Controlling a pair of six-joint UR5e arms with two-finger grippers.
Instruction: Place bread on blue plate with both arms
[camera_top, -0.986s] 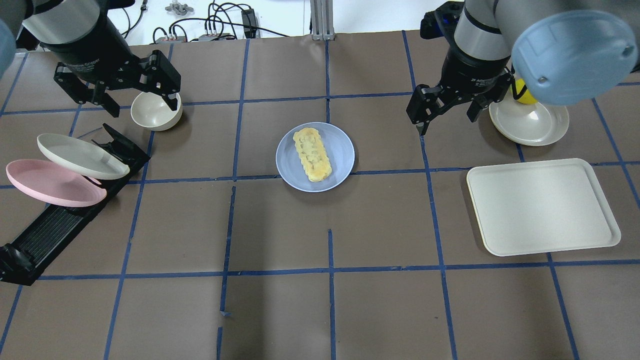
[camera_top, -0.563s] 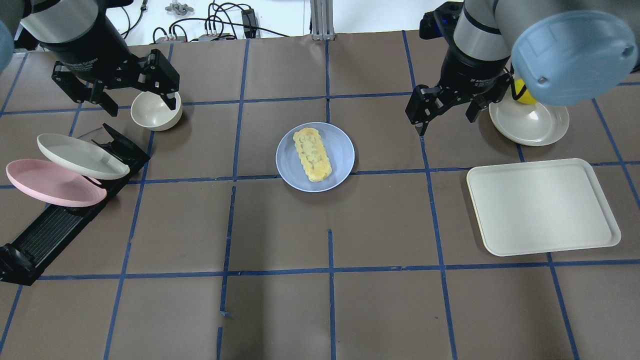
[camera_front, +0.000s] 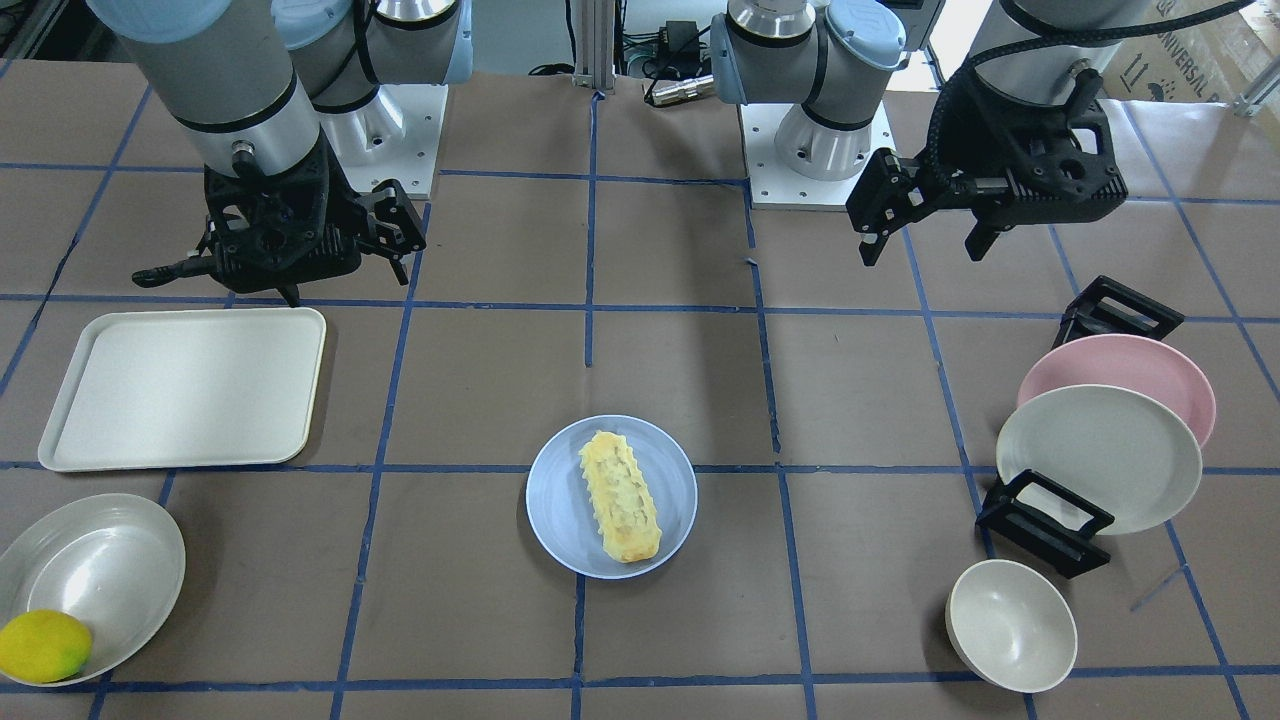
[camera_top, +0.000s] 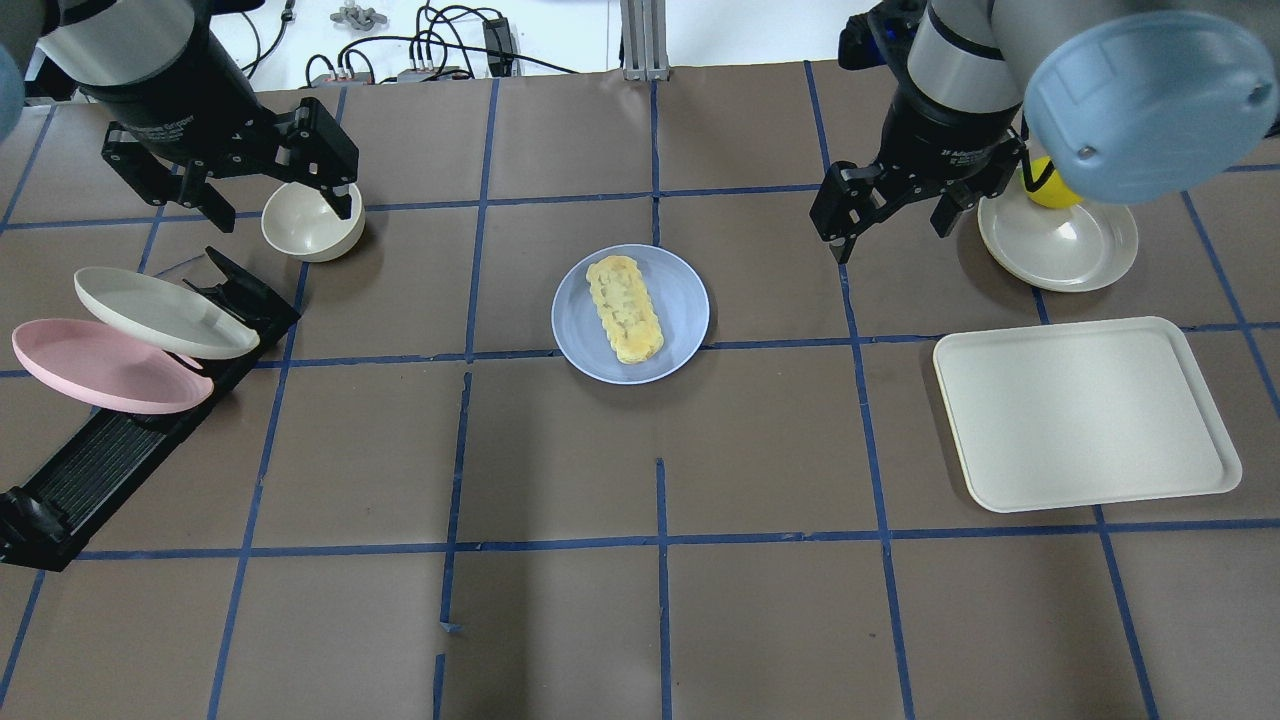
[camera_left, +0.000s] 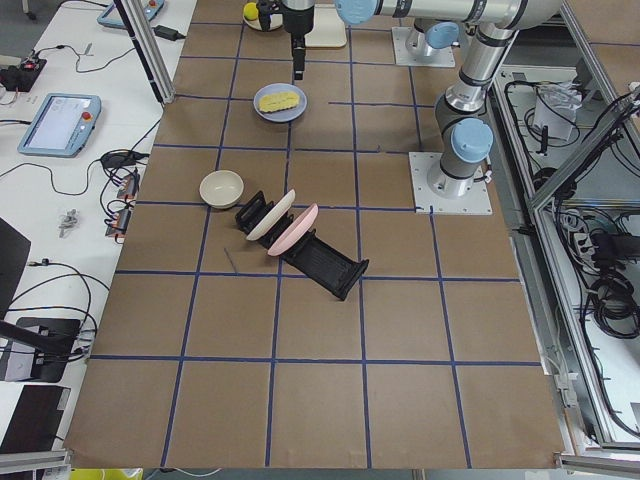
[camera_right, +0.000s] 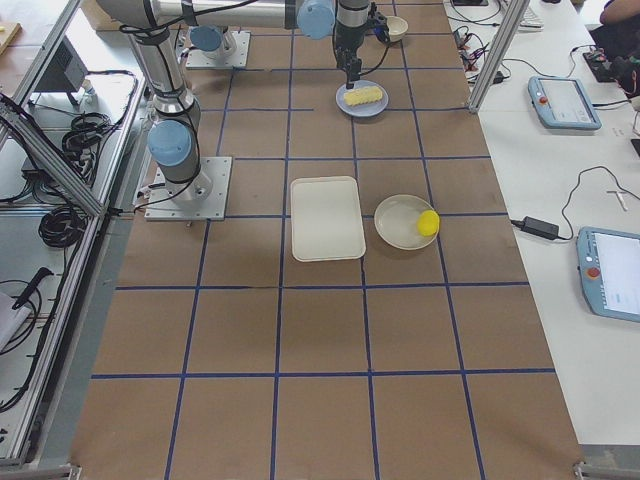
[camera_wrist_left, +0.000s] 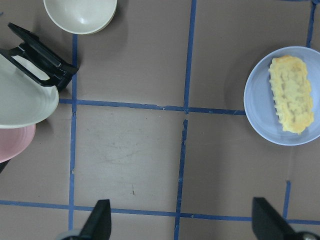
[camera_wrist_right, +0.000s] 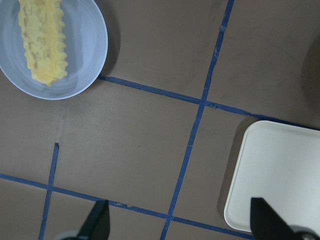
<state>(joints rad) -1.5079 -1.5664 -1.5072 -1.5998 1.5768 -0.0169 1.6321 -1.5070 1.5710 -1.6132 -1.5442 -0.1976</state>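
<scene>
The pale-yellow ridged bread (camera_top: 624, 308) lies lengthwise on the blue plate (camera_top: 683, 300) at the table's middle; both also show in the front view, bread (camera_front: 621, 495) on plate (camera_front: 552, 500). My left gripper (camera_top: 280, 210) is open and empty, hovering over bare table left of the plate. My right gripper (camera_top: 890, 238) is open and empty, hovering to the plate's right. In the left wrist view the open fingertips (camera_wrist_left: 100, 220) frame bare table, with the bread (camera_wrist_left: 291, 95) at the right edge. The right wrist view shows the bread (camera_wrist_right: 42, 42) at top left.
A cream bowl (camera_top: 312, 222) sits left of the plate. A black rack (camera_top: 110, 450) holds a cream plate (camera_top: 165, 312) and a pink plate (camera_top: 105, 365) at the left. A white tray (camera_top: 1085, 412) and a cream plate (camera_top: 1060, 245) with a lemon (camera_top: 1050, 185) sit at the right.
Both grippers have barely moved, still open. The bread and plate have not moved.
</scene>
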